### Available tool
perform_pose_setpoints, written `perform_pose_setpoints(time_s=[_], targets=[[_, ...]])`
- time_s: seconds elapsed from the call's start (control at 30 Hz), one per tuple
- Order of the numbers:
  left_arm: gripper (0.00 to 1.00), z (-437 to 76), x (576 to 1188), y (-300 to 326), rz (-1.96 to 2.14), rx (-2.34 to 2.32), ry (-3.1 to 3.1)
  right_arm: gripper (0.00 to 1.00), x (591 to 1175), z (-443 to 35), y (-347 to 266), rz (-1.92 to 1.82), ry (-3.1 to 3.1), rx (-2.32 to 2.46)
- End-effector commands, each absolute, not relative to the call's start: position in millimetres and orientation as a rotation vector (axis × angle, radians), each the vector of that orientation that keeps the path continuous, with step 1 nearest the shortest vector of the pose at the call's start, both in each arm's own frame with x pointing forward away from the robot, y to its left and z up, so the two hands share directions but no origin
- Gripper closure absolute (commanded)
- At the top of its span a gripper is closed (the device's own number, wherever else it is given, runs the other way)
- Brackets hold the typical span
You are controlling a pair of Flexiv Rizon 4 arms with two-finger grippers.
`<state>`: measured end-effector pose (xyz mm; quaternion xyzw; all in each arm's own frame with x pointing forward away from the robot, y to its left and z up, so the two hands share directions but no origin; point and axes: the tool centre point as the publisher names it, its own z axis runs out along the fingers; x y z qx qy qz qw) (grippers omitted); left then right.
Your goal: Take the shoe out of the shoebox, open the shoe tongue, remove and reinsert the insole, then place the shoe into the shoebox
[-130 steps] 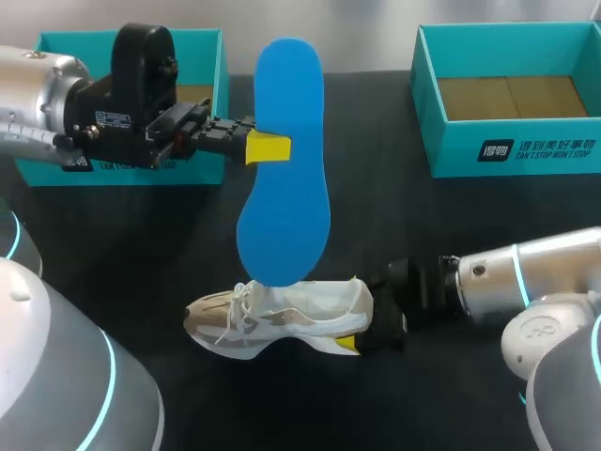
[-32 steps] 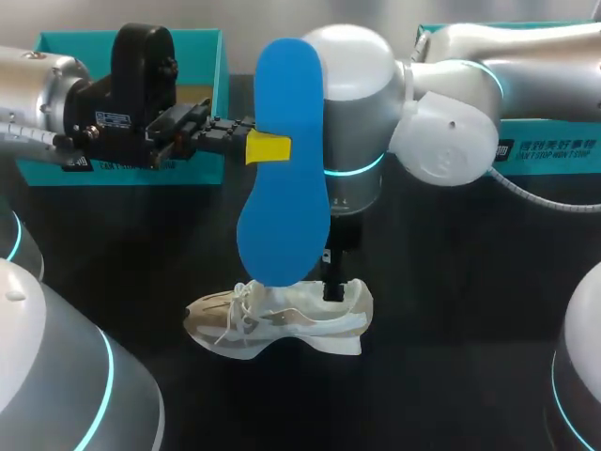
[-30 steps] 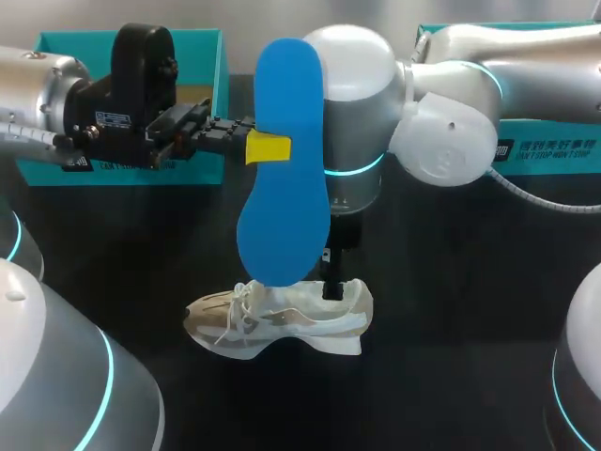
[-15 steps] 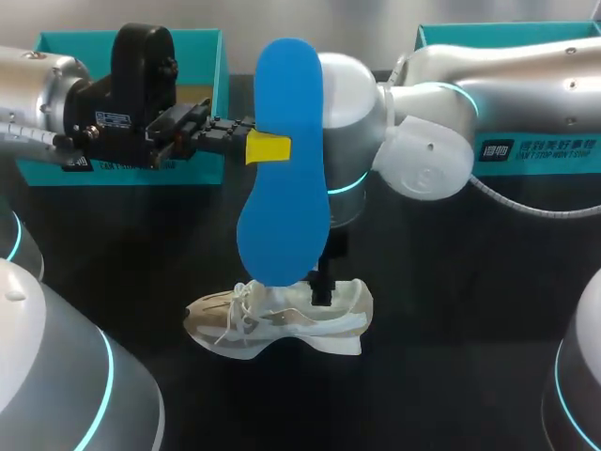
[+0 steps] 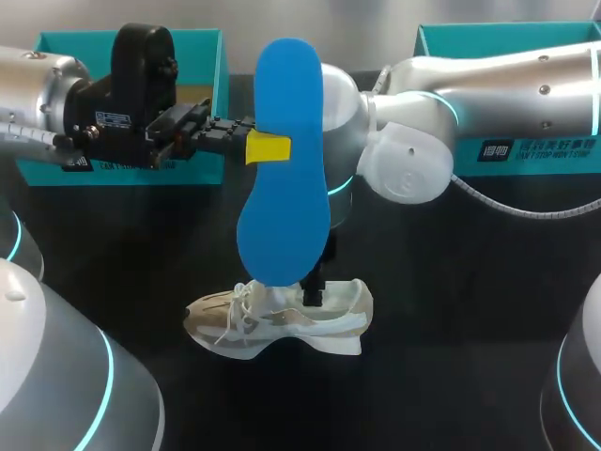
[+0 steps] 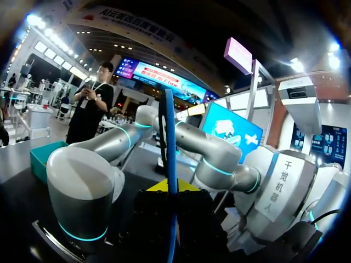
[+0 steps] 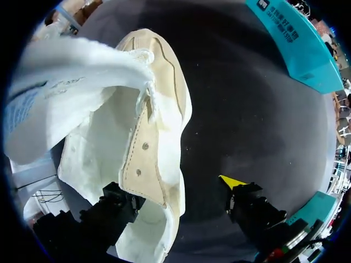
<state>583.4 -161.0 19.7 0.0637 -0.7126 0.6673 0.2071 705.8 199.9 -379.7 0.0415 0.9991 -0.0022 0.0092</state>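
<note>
My left gripper (image 5: 268, 147) is shut on the edge of a blue insole (image 5: 286, 160) and holds it upright above the table. In the left wrist view the insole (image 6: 169, 159) shows edge-on between the yellow tips. A cream and white shoe (image 5: 272, 319) lies on the black table under the insole's lower end. My right gripper (image 5: 315, 289) comes down from above into the shoe's opening. In the right wrist view one finger sits inside the shoe (image 7: 153, 120). The other yellow-tipped finger (image 7: 233, 183) stands outside, apart from the side wall. The white tongue (image 7: 66, 98) is folded forward. The right gripper (image 7: 175, 192) is open.
A teal shoebox (image 5: 202, 56) stands at the back left behind my left arm. A second teal box (image 5: 526, 150) sits at the back right, mostly hidden by my right arm. The tabletop (image 5: 441, 310) is black.
The right arm came up from the shoe's heel and now reaches over from above. In the last second its gripper slid left along the opening. Left arm and insole are unchanged.
</note>
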Motion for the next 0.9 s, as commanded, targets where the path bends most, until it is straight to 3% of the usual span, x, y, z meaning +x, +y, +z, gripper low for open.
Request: perform_pose_setpoints(time_s=[0.03, 0.9], targets=[[1.00, 20, 584, -161, 1.856, 0.177, -1.986, 1.00, 706, -386, 203, -0.007, 3.130, 0.127], [1.00, 20, 584, -161, 1.856, 0.177, -1.986, 1.00, 701, -366, 199, 0.050, 3.153, 0.025]])
